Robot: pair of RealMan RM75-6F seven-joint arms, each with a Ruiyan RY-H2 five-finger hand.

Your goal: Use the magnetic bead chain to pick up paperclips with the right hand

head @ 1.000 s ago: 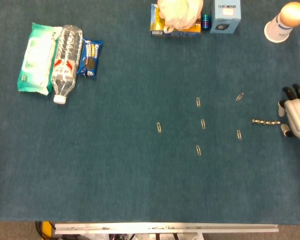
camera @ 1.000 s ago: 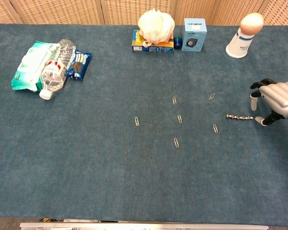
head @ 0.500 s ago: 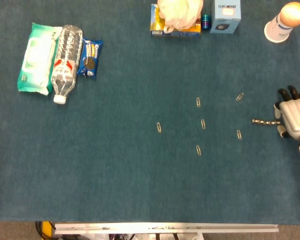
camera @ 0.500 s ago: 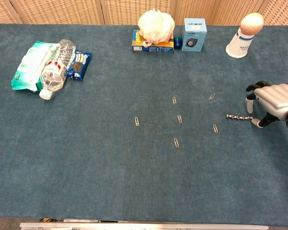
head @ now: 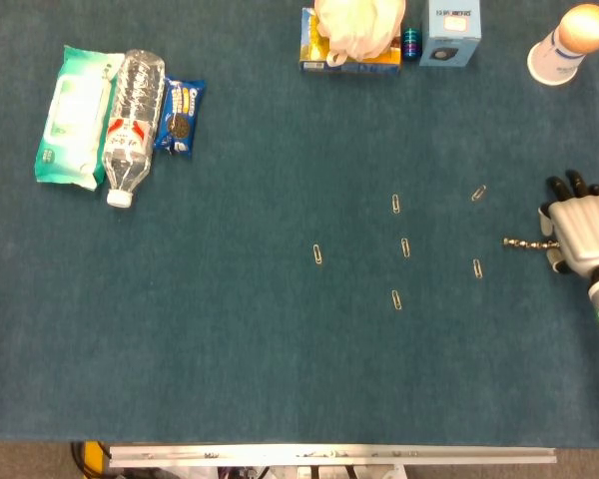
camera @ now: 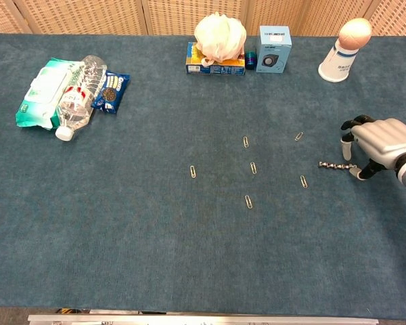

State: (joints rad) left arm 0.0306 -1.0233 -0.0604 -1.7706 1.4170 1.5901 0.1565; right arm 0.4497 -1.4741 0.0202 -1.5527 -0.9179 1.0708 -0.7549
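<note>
While the magnetic bead chain point(camera: 335, 165) lay flat on the blue table point(head: 230, 349), the right hand point(camera: 379, 145) sat over its far end, away from the paperclips point(head: 405, 247). Its fingers point(camera: 346, 142) curved down around that end, but I could not tell if they had pinched it yet. The left hand was not seen. The chain looked light and floppy, and small enough to slip. A grip on the end bead seemed best, so the rest could hang down. One paperclip point(head: 477, 267) lay near the chain's free end.
</note>
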